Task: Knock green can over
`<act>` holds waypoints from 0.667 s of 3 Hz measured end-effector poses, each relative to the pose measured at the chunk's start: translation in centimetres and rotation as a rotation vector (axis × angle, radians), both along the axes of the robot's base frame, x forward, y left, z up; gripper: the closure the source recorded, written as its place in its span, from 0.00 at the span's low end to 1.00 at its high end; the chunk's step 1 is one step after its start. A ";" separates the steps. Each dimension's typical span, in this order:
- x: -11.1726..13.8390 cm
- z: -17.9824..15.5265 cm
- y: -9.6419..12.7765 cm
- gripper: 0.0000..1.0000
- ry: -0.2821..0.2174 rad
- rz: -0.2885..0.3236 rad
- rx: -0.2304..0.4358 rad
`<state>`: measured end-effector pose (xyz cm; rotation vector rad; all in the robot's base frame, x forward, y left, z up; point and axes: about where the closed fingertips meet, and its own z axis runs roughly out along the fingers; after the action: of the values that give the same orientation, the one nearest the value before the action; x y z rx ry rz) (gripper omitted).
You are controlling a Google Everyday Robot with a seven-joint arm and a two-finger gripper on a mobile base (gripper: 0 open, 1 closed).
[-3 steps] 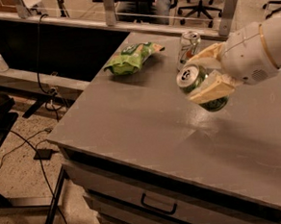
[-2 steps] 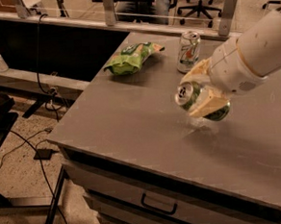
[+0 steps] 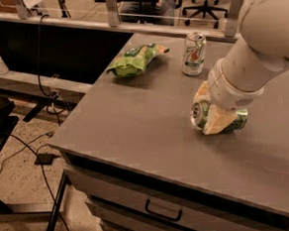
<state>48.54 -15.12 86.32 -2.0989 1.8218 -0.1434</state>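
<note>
The jaws, low over the grey table, release the green can (tipped on its side).

Quick count: two cans on the one table, the green can lying near right and a white-silver can standing far. One green snack bag far left, plus one gripper, opening around the green can.

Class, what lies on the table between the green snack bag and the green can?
Only bare tabletop, in the camera view; the gripper is releasing the green can.
</note>
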 end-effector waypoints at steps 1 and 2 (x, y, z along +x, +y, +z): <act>0.3 -0.3 -0.7 0.39 -0.006 -0.001 -0.052; 0.2 -0.2 -0.6 0.16 -0.005 0.000 -0.049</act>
<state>48.77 -15.74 86.10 -2.1295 1.8326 -0.1953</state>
